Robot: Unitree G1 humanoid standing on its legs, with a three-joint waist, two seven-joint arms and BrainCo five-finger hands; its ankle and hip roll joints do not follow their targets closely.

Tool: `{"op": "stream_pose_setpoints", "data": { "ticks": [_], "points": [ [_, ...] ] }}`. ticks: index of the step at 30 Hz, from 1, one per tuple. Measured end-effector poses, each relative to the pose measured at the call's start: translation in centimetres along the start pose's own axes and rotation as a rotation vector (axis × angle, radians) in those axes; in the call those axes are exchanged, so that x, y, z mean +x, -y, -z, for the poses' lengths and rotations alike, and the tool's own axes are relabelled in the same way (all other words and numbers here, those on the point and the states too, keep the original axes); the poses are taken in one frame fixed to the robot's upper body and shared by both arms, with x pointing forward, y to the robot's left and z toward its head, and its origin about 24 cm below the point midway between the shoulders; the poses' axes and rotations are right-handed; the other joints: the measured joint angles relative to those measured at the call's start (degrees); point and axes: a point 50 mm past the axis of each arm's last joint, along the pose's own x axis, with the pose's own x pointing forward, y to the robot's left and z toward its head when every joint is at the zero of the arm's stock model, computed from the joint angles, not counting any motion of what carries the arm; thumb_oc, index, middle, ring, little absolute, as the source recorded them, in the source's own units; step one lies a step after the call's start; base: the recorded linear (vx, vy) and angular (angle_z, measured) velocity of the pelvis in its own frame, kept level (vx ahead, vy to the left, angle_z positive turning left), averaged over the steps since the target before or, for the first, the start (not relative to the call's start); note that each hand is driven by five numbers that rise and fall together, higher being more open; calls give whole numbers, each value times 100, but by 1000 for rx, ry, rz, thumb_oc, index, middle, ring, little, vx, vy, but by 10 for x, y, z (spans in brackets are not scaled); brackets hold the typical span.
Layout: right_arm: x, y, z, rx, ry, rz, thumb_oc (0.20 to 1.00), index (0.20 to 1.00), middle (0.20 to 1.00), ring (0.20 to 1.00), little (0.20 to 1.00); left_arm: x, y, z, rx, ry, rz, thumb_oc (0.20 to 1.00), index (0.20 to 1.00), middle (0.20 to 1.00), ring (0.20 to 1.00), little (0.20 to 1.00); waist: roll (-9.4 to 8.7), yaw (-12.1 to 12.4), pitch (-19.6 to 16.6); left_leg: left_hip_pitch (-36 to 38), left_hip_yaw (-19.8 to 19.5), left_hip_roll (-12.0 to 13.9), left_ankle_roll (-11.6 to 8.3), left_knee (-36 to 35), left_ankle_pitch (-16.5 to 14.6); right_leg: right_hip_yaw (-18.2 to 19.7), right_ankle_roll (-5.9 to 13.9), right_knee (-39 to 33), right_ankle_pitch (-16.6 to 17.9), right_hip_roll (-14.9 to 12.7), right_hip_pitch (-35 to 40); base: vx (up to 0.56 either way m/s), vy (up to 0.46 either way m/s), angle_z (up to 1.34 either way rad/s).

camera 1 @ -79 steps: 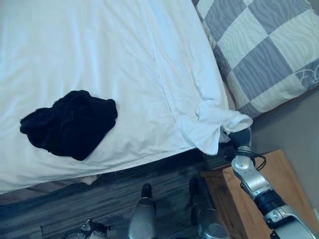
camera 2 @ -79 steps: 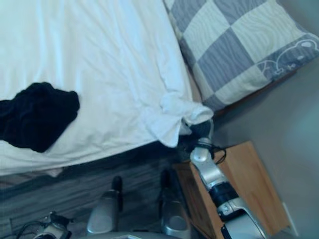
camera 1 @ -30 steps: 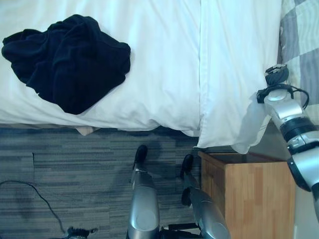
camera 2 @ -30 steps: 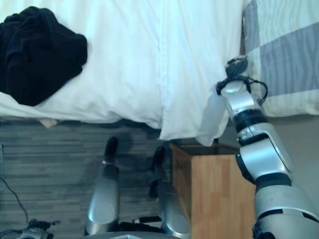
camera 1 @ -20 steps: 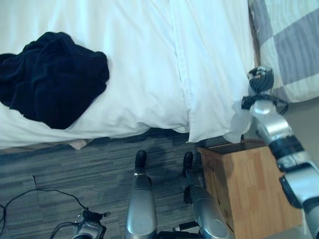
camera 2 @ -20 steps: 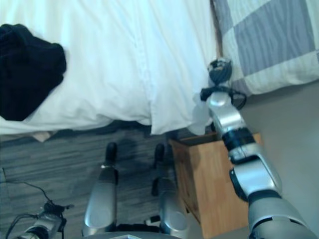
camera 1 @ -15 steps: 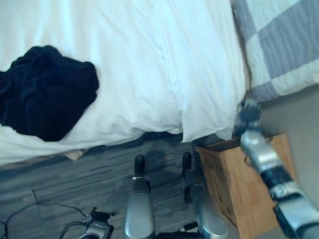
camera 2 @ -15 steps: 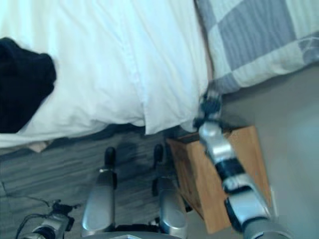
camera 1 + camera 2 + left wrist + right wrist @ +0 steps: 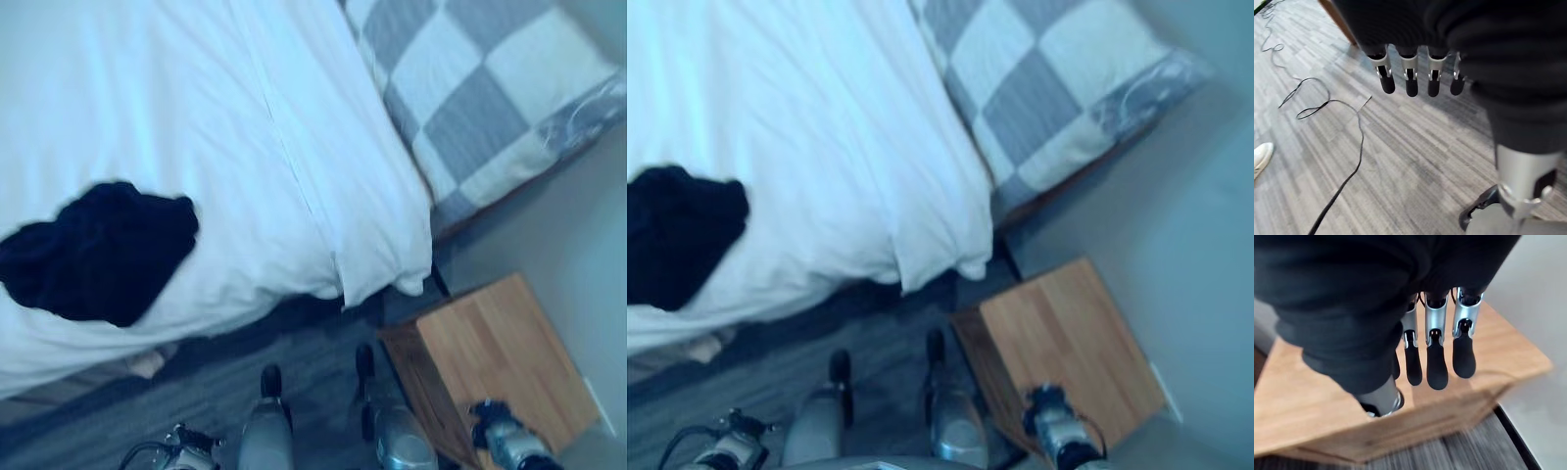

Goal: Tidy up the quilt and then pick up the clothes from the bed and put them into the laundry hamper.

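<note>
Right hand [image 9: 1432, 350] hangs over the light-brown wooden bedside cabinet [image 9: 1317, 396], fingers straight and relaxed, holding nothing; dark tips point down at the cabinet top without clear contact. Same hand shows low down in the right eye view [image 9: 1055, 431], at the front edge of that cabinet [image 9: 1068, 338].

Left hand [image 9: 1415, 73] hangs above the grey wood-plank floor [image 9: 1400, 161], fingers straight in a row, empty. Black cables lie on the floor nearby, and a white shoe toe [image 9: 1261, 155] sits at the view's edge.

White quilt [image 9: 196, 157] is spread over the bed, mostly flat with soft creases. A long seam or fold line runs down it toward the near corner. Its near right corner [image 9: 387, 264] droops over the bed edge, hanging free, just beside the cabinet but apart from it.

Crumpled black garment [image 9: 98, 250] lies on top of the quilt near the bed's front edge, on the robot's left side, well apart from both hands. It also shows in the right eye view [image 9: 676, 245].

Grey-and-cream checkered pillow [image 9: 480, 93] sits at the head of the bed, to the right of the quilt, its edge touching or just under the quilt's edge; cannot tell which. Pale grey wall [image 9: 1185, 215] stands behind the cabinet. Dark grey floor [image 9: 196, 382] runs along the foot of the bed side.
</note>
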Motion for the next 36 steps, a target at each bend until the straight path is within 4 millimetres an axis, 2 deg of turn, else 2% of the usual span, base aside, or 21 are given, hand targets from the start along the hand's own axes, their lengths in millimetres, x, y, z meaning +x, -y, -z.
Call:
{"op": "stream_pose_setpoints", "data": {
  "ticks": [1,4,6,8,12,14,15,17,18,20,21,24,25,27,29,30,31,32,33,34,36],
  "points": [
    [-1,-9,16,-10,-66,-25,1000,1000,1000,1000,1000,-1,6,2,11,-14,14,1000,1000,1000,1000,1000,29,4,-132,122,7,-27,12,-80,5,-19,-2,3,-7,-26,103,164,296,2],
    [-10,-23,77,-58,-317,-55,1000,1000,1000,1000,1000,-9,34,11,58,-43,92,1000,1000,1000,1000,1000,379,-21,-581,651,13,-133,124,-509,81,-59,-6,13,-83,-120,456,145,198,0],
    [-16,-21,103,-37,-436,-58,1000,1000,1000,1000,1000,-13,45,12,56,-42,127,1000,1000,1000,1000,1000,672,-100,-738,1025,12,-160,134,-817,142,-84,33,25,-112,-144,675,124,100,1],
    [-19,-21,113,-41,-467,-71,1000,1000,1000,1000,1000,-15,50,11,48,-40,147,1000,1000,1000,1000,1000,912,-216,-810,1182,-2,-137,128,-959,172,-111,64,29,-196,-121,761,139,-4,0],
    [-13,-8,108,-56,-426,-63,1000,1000,1000,1000,1000,-17,54,7,47,-39,166,1000,1000,1000,1000,1000,1186,-348,-835,1411,-30,-13,23,-999,241,-166,54,3,-213,4,953,161,-95,1],
    [-4,13,92,-79,-349,-44,1000,1000,1000,1000,1000,-17,55,8,4,-60,153,1000,1000,1000,1000,1000,1271,-401,-837,1437,-50,142,-38,-894,219,-246,-22,44,-291,151,1043,138,-103,10],
    [-1,19,84,-93,-316,-50,1000,1000,1000,1000,1000,-16,52,7,-68,-86,146,1000,1000,1000,1000,1000,1251,-424,-760,1331,-79,190,-113,-576,129,-267,-174,212,-405,171,988,2,92,25],
    [5,23,57,-88,-226,-60,1000,1000,1000,1000,1000,-15,49,10,-158,-138,141,1000,1000,1000,1000,1000,1141,-383,-626,701,-248,117,-215,645,170,-246,-204,480,-576,119,883,-2,250,12],
    [8,31,47,-89,-199,-40,1000,1000,1000,1000,1000,-15,50,7,-196,-151,163,1000,1000,1000,1000,1000,962,-330,-564,286,-394,116,-258,1268,307,-163,-248,665,-603,27,717,63,349,-21],
    [11,43,32,-83,-159,-10,1000,1000,1000,1000,1000,-18,59,20,-286,-220,208,1000,1000,1000,1000,1000,1056,-308,-527,203,-452,238,-127,1161,18,-191,-274,749,-585,-6,583,105,401,-31],
    [13,57,32,-85,-162,19,1000,1000,1000,1000,1000,-22,67,30,-374,-299,239,1000,1000,1000,1000,1000,1208,-316,-523,210,-543,411,-186,918,-110,-211,-271,749,-587,-2,516,99,354,-17],
    [12,59,41,-49,-211,-9,1000,1000,1000,1000,1000,-25,72,48,-651,-490,262,1000,1000,1000,1000,1000,1195,-290,-491,323,-1227,612,-233,-39,-145,41,-251,639,-596,-47,192,157,507,-23],
    [12,64,46,-52,-227,-2,1000,1000,1000,1000,1000,-29,78,49,-670,-509,279,1000,1000,1000,1000,1000,1246,-299,-465,419,-1269,686,-36,-250,-315,155,-236,533,-604,-69,165,165,522,-13],
    [10,66,58,-33,-257,1,1000,1000,1000,1000,1000,-30,82,41,-673,-473,283,1000,1000,1000,1000,1000,1348,-287,-313,373,-1106,593,-158,-312,-282,202,-144,504,-658,-237,152,164,610,18],
    [4,44,84,15,-358,-60,1000,1000,1000,1000,1000,-25,75,40,-582,-400,245,1000,1000,1000,1000,1000,1381,-116,-147,286,-851,648,-131,-331,-178,320,-44,1817,-916,-80,-90,163,663,48],
    [-1,31,96,43,-398,-79,1000,1000,1000,1000,1000,-20,64,46,-519,-383,211,1000,1000,1000,1000,1000,1192,-149,-173,257,-750,538,-283,-368,-336,215,-273,2041,-1220,-180,4,196,682,81],
    [-5,20,103,53,-416,-90,1000,1000,1000,1000,1000,-16,53,45,-480,-360,185,1000,1000,1000,1000,1000,810,-191,-231,76,-717,267,-115,177,-225,140,147,1830,-1554,-588,94,194,708,62],
    [-2,29,99,58,-397,-45,1000,1000,1000,1000,1000,-19,61,51,-460,-366,211,1000,1000,1000,1000,1000,1013,-113,-170,-81,-760,236,-37,979,-438,97,172,1728,-1539,-616,175,185,725,41],
    [0,36,97,50,-374,-12,1000,1000,1000,1000,1000,-21,66,51,-441,-353,227,1000,1000,1000,1000,1000,1128,-165,-151,-5,-805,206,62,937,-567,-13,87,1597,-1480,-704,298,106,476,23],
    [1,47,95,29,-357,32,1000,1000,1000,1000,1000,-21,67,49,-367,-310,223,1000,1000,1000,1000,1000,1132,-236,-139,81,-730,-79,-12,828,-517,67,-144,1492,-1339,-1039,381,121,475,22],
    [5,54,80,-12,-284,57,1000,1000,1000,1000,1000,-17,58,33,-182,-129,170,1000,1000,1000,1000,1000,1434,-132,-93,102,-411,-192,103,668,-454,-145,-468,1757,-172,-1143,8,153,445,-21]
  ]
}}
